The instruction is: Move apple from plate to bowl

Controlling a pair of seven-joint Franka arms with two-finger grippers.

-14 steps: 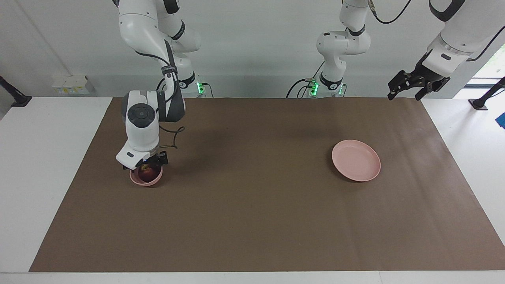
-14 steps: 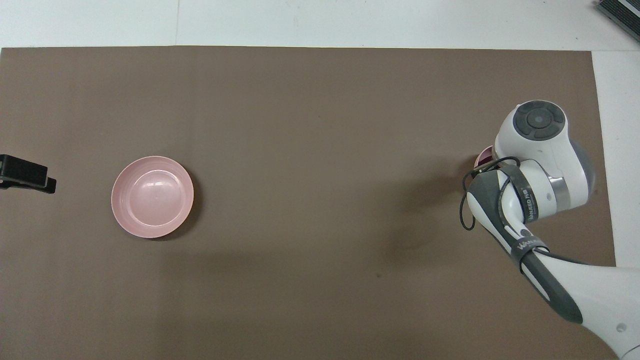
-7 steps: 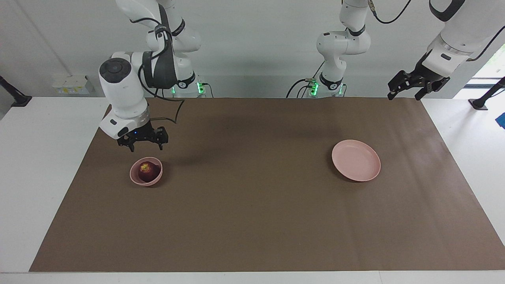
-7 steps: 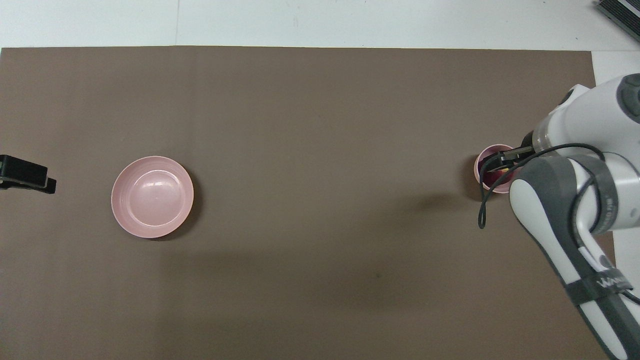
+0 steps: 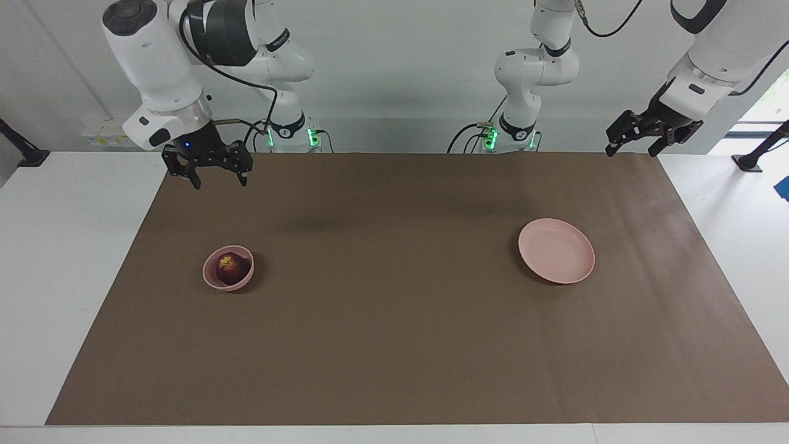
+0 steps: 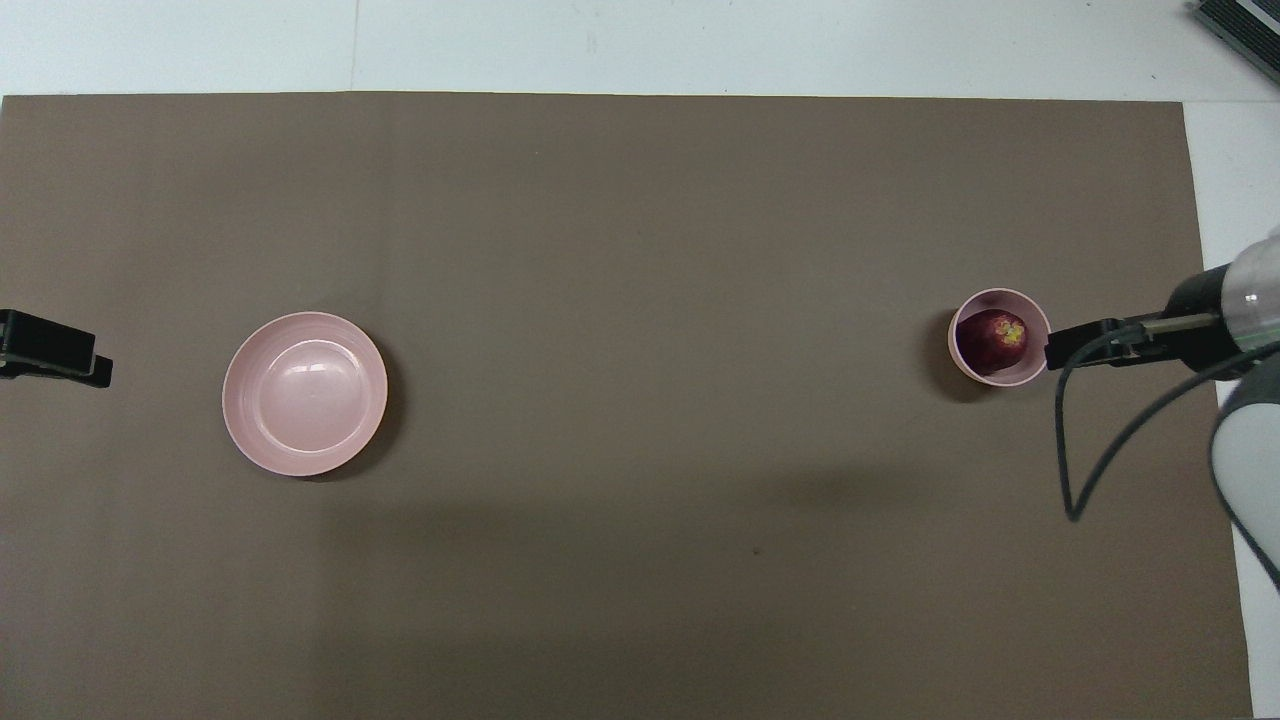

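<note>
Apple (image 5: 230,269) sits inside the bowl (image 5: 212,279), below the right gripper (image 5: 209,177) and a little farther from the robots than it, and nothing touches it. That gripper hangs high over the mat's edge at the right arm's end of the table, its two fingers spread apart and empty, well clear of the bowl's rim. In the overhead view the apple (image 6: 993,341) shows its yellowish patch upward and fills most of the bowl (image 6: 1030,373), with the right gripper's dark tip just beside the rim there, though the facing view shows that it is raised and not in contact. Outward from this gripper, toward the left arm's end of the table, the plate (image 5: 556,251) lies flat and bare on the brown mat (image 5: 394,345), well apart from the bowl. The left gripper (image 5: 641,143) waits in the air over the mat's corner at its own end, fingers apart and holding nothing. By my judgement the transfer itself is done, since the fruit rests in the bowl and the plate is bare; what is left calls only for the right arm to clear away to a resting pose without brushing the bowl. No brand, label or writing can be read on any of these things.
</note>
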